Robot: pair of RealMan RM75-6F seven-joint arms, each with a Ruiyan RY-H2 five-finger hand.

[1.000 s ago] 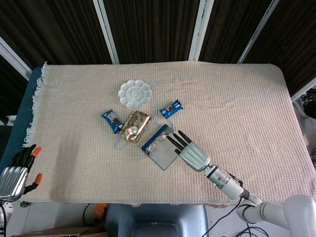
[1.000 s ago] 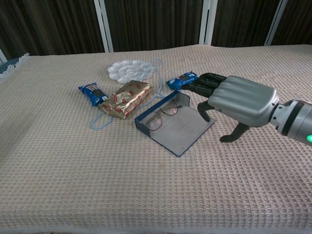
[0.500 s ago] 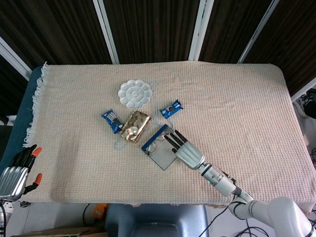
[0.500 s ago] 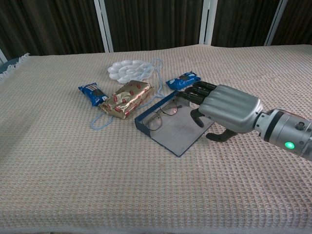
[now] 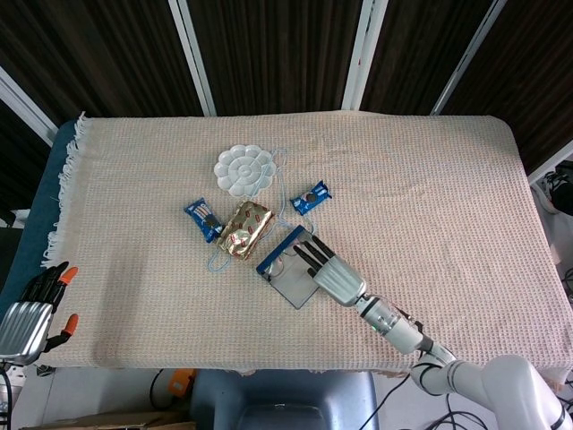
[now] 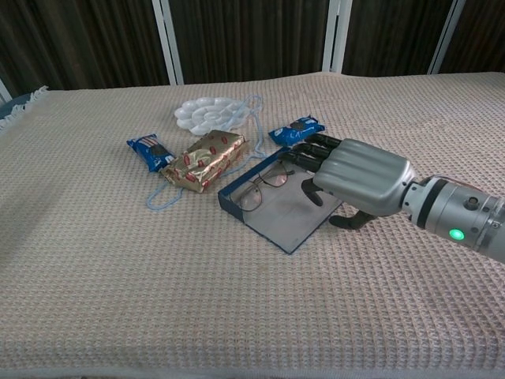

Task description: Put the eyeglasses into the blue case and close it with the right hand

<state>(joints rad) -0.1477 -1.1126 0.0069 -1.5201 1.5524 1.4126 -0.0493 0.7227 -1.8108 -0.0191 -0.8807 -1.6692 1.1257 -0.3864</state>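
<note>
The blue case lies open on the cloth, its grey lid flat toward me. The eyeglasses rest inside its blue tray half. My right hand hovers over the lid's right part, fingers stretched flat and pointing toward the glasses, thumb hanging down at the lid's edge; it holds nothing. My left hand sits off the table's near left corner, fingers apart and empty, seen only in the head view.
A gold-wrapped packet lies just left of the case, with a light blue cord looping around it. Two blue snack packs and a white flower-shaped palette lie behind.
My right hand has slid left and forward, from beside the case to over its open lid, with its fingertips now closer to the glasses. The left hand has stayed put.
</note>
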